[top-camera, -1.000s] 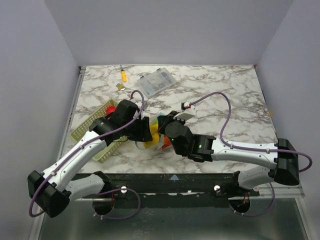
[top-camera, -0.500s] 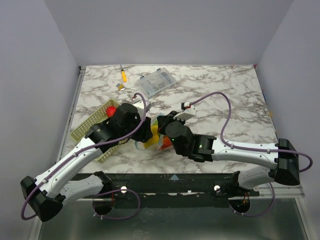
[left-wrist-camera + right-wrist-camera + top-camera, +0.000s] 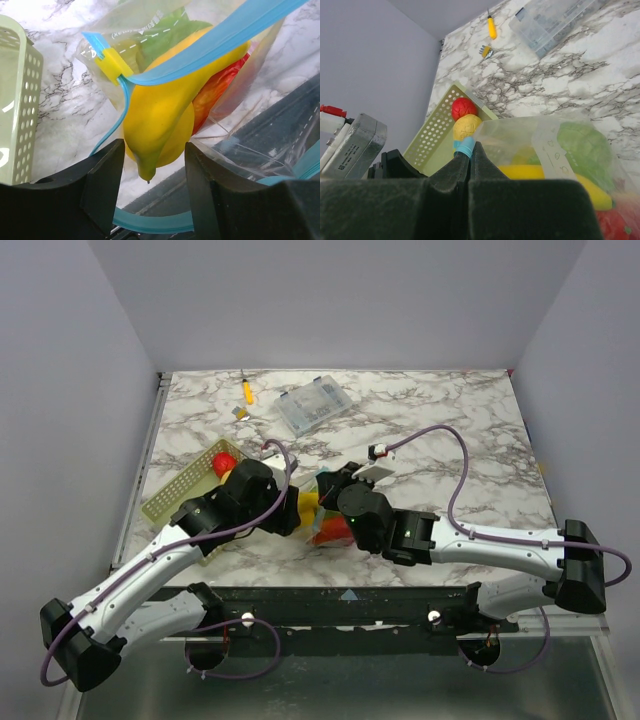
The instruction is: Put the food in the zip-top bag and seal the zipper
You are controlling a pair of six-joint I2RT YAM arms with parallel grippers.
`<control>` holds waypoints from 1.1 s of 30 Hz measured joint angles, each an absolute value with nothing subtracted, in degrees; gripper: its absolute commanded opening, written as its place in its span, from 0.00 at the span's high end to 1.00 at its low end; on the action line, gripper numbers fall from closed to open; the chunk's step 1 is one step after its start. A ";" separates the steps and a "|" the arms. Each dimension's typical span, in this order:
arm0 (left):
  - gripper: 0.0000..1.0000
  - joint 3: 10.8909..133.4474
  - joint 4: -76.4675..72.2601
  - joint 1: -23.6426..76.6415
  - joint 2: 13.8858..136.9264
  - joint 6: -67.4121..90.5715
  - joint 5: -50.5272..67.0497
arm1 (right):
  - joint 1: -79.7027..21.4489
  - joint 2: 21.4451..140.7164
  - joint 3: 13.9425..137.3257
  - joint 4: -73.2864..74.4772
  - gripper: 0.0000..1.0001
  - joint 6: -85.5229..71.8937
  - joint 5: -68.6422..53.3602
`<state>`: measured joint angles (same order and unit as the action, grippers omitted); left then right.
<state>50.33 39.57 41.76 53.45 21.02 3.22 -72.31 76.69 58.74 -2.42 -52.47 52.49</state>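
Left wrist view: the yellow food (image 3: pixel 160 110) pokes out of the zip-top bag (image 3: pixel 125 17), mid-frame. The left hand (image 3: pixel 154 155) is apart around its tip and should nudge it in gently. The right hand (image 3: pixel 468 150) is clamped on the zipper (image 3: pixel 465 146) and should hold the mouth wide.

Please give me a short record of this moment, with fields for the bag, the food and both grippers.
bag: zip-top bag, mouth open, zipper not sealed
food in bag: yellow fruit at the mouth, green piece and red piece inside
food left: red toy and yellow toy in green basket
left gripper: jaws apart beside yellow fruit; grip unclear
right gripper: shut on zipper
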 measured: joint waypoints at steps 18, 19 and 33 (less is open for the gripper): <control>1.00 46.28 27.53 48.03 47.48 7.77 1.69 | -71.59 75.48 58.74 0.05 0.99 -51.94 49.34; 1.00 45.82 27.22 48.97 45.50 5.26 2.04 | -71.37 75.20 58.76 0.56 0.99 -51.88 48.62; 1.00 42.00 19.97 51.77 47.70 -10.00 8.16 | -66.76 72.44 58.74 3.53 0.99 -52.47 37.71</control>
<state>42.00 19.97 51.77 47.70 -10.00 8.16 -66.76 72.44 58.74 3.53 -52.47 37.71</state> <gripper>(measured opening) 0.327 0.007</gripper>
